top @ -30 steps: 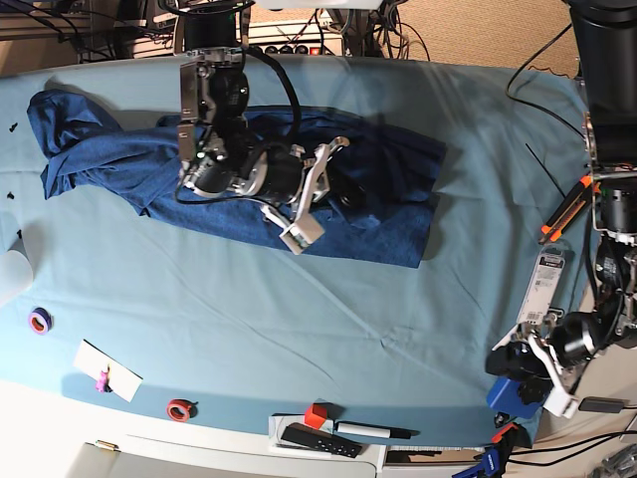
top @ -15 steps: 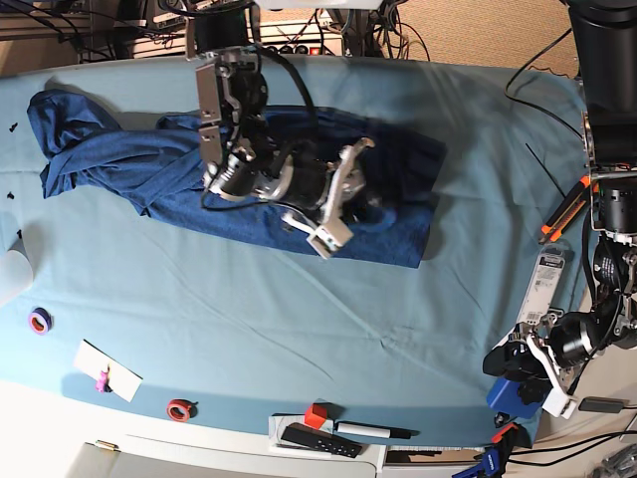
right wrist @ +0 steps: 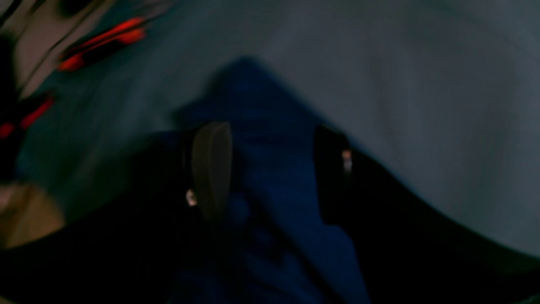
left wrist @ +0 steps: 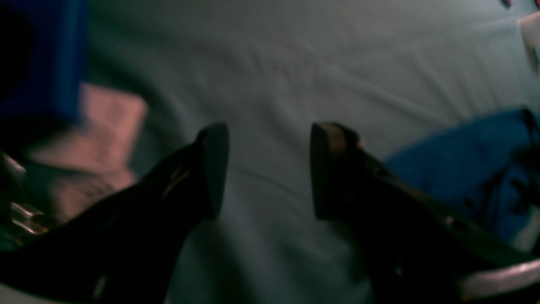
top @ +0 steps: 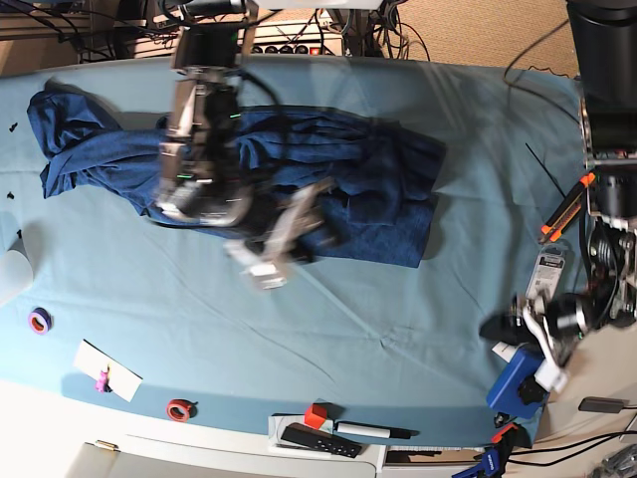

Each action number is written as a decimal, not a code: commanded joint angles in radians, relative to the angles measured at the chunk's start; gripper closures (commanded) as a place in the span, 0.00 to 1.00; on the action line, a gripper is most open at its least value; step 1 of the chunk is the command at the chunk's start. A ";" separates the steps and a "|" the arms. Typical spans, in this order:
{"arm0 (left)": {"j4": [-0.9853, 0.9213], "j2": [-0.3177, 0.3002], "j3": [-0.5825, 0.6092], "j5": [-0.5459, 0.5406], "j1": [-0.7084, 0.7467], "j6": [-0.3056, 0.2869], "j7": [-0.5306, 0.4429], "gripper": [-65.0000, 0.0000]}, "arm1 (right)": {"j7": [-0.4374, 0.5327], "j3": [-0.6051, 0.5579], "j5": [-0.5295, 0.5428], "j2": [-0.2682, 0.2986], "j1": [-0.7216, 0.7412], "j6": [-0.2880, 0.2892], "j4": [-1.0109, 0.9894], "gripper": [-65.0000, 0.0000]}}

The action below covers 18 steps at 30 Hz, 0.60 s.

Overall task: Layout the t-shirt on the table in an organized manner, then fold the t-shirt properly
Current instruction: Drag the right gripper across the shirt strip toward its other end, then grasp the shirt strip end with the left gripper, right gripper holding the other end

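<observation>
right arm [top: 204, 149]: black and silver links, black cables looped along it, small green light | right gripper [top: 284, 234]: dark fingers, plain to see | left gripper [left wrist: 263, 169]: dark fingers, flat dark pads, small screws

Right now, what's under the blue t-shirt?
The t-shirt lies bunched on the table, which is draped in light teal cloth. That cloth shows all around it. Anything else beneath is covered. The right gripper hangs open above its near edge.

Rumpled navy t-shirt [top: 378, 189] on teal table [top: 398, 299]
</observation>
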 commanded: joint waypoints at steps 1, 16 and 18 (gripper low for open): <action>0.014 -0.019 -0.008 -0.080 -0.019 0.010 0.022 0.54 | 0.013 0.053 0.024 -0.002 0.019 0.006 0.035 0.53; 0.014 -0.015 -0.006 -0.445 0.212 0.022 0.349 0.44 | -0.047 0.588 0.251 0.193 -0.038 0.006 0.069 0.52; 0.014 -0.015 -0.006 -0.445 0.251 0.022 0.357 0.44 | -0.058 0.623 0.270 0.204 -0.047 0.007 0.069 0.53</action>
